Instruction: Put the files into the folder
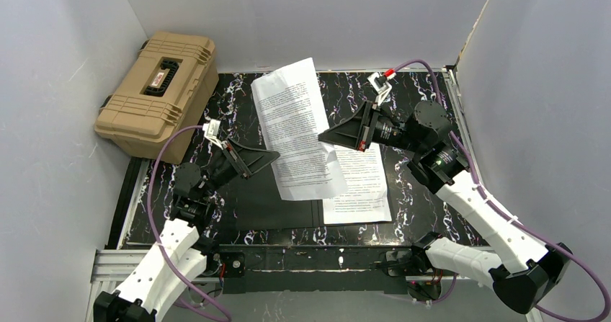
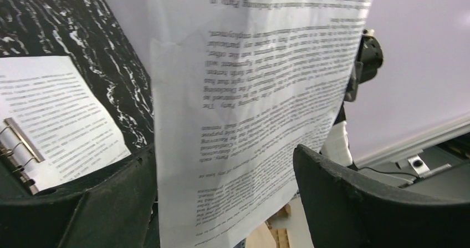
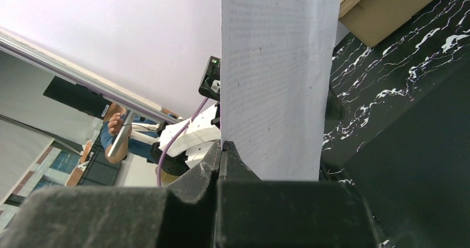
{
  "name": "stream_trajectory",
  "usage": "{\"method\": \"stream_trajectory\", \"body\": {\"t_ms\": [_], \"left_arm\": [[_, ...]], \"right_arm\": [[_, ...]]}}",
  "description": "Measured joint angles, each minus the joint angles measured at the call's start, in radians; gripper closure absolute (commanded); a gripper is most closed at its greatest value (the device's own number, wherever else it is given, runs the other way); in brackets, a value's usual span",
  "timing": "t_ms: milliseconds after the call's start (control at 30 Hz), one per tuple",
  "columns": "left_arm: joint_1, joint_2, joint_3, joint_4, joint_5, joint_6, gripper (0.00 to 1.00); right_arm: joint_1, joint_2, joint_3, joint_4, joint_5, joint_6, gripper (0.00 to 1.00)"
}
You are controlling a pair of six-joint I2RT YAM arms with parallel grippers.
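Black marbled tabletop (image 1: 339, 91); right end effector (image 1: 324, 137) pinches floppy printed sheet (image 1: 292, 113).

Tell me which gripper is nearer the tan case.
Left. The left gripper sits just right of the tan case in the top view; the right gripper is farther right, across the lifted sheet.
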Motion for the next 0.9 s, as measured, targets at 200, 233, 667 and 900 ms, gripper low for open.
{"method": "stream_trajectory", "body": {"t_ms": [200,233,667,900], "left_arm": [[0.000,0.043,-0.003,0.140,0.046,-0.060,0.38],[0.000,0.051,-0.005,0.161,0.051,-0.071,0.42],[0.000,0.060,-0.011,0.273,0.085,-0.137,1.00],[0.000,0.055,-0.011,0.282,0.100,-0.136,1.00]], "right_arm": [[0.000,0.000,0.000,0.001,0.000,0.019,0.99],[0.000,0.000,0.000,0.000,0.000,0.020,0.99],[0.000,-0.038,0.000,-0.125,0.019,-0.076,0.99],[0.000,-0.039,0.000,-0.169,0.034,-0.125,0.80]]}}
